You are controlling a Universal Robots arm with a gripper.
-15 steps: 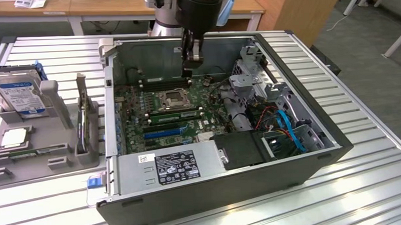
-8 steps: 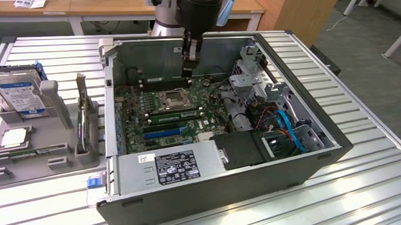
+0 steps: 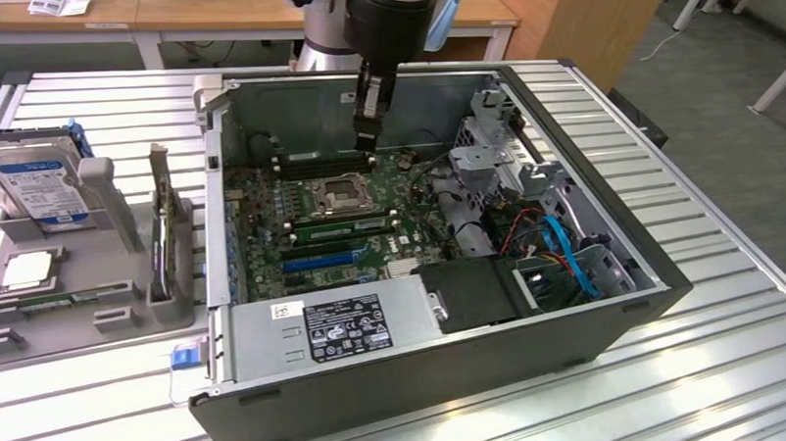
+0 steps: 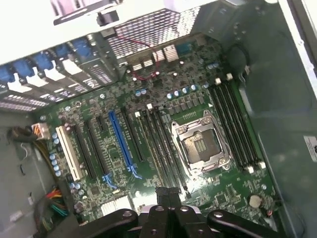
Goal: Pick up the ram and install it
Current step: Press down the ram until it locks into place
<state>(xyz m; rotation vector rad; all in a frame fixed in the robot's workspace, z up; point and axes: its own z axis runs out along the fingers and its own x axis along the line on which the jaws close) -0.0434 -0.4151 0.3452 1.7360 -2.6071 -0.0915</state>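
Hanging over the open computer case [image 3: 606,301], the end effector [image 3: 367,135] is pointing straight down with its fingers pinched together and nothing visible between them. It is hovering high above the motherboard [image 3: 327,218], over the end of the memory slots [image 3: 319,164] on the near side of the empty CPU socket [image 3: 342,195]. One ram stick [image 3: 345,221] is sitting in a slot on the socket's near side; whether it is fully seated cannot be told. In the wrist view the closed fingertips [image 4: 167,196] are showing above the board beside the socket [image 4: 200,145], with two banks of black slots flanking it. A grey fixture tray [image 3: 55,291] is lying along the table's [image 3: 712,366] edge at the exterior view's left, carrying a blue-labelled hard drive [image 3: 36,184] and a silver CPU chip [image 3: 29,269]. A white sticker on the power supply [image 3: 331,326] is carrying print too small to read.
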